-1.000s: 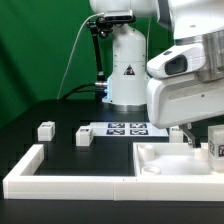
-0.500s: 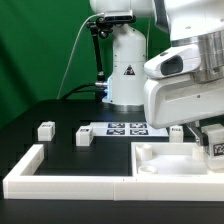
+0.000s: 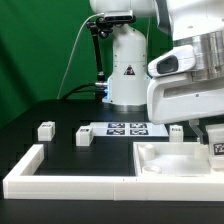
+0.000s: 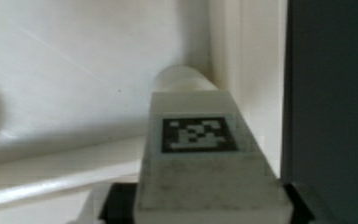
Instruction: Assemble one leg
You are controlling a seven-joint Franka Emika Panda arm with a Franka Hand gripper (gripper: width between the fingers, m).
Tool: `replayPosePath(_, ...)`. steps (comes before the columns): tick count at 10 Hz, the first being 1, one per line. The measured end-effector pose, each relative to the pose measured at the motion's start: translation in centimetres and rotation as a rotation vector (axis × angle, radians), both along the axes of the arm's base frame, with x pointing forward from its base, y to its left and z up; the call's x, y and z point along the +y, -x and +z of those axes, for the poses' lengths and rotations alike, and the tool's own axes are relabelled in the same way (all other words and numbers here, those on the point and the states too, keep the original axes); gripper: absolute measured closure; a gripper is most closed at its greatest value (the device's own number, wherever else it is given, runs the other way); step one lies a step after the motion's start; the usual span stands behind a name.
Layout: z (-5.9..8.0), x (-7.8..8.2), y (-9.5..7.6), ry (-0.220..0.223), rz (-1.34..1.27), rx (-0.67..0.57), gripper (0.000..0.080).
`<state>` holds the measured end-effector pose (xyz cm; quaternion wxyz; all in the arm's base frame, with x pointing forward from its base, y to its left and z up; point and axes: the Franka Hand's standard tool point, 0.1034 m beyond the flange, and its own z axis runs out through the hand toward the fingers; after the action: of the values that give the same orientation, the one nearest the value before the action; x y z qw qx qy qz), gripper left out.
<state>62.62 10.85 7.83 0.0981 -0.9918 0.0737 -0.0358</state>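
Note:
My gripper (image 3: pixel 214 138) is at the exterior view's right edge, shut on a white leg (image 3: pixel 219 147) with a black-and-white tag. It holds the leg at the near right corner of the large white tray-like part (image 3: pixel 165 163). In the wrist view the leg (image 4: pixel 201 140) fills the middle, clamped between the two dark fingers (image 4: pixel 128 203), with the tray's inner corner (image 4: pixel 87 100) right behind it. Whether the leg touches the tray I cannot tell. Three other legs lie on the table: one (image 3: pixel 45 129), a second (image 3: pixel 85 135) and a third (image 3: pixel 177 130).
The marker board (image 3: pixel 127 128) lies in front of the robot base (image 3: pixel 126 70). The long white L-shaped border wall (image 3: pixel 60 181) runs along the front and the exterior view's left. The table is black, the backdrop green.
The gripper with the leg has shifted slightly towards the exterior view's right, staying at about the same height at the tray's corner. The loose legs have not moved.

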Motion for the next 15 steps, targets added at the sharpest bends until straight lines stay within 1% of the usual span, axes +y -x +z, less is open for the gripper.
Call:
replayPosePath(1, -0.03, -0.08, 0.18, -0.008, -0.119, -0.005, 0.0509)
replayPosePath(4, -0.12, -0.29, 0.25, -0.058, -0.57, 0.022, 0.0508)
replayPosePath(5, -0.19, -0.31, 0.28, -0.084, -0.741, 0.048, 0.0508)
replayPosePath(6, -0.21, -0.24, 0.3, -0.095, -0.835, 0.064, 0.0506)
replayPosePath(7, -0.24, -0.23, 0.39, -0.116, -0.997, 0.095, 0.0506)
replayPosePath(9, -0.24, -0.24, 0.45, -0.133, -1.117, 0.126, 0.0505)
replayPosePath(11, -0.3, -0.08, 0.5, -0.141, -1.137, 0.133, 0.0505)
replayPosePath(12, -0.3, -0.09, 0.49, -0.134, -1.083, 0.121, 0.0325)
replayPosePath(13, -0.27, -0.1, 0.46, -0.128, -1.041, 0.112, 0.0211)
replayPosePath(14, -0.2, 0.09, 0.45, -0.112, -0.945, 0.1, 0.0211)
replayPosePath(15, -0.09, 0.41, 0.45, -0.09, -0.812, 0.084, 0.0162)
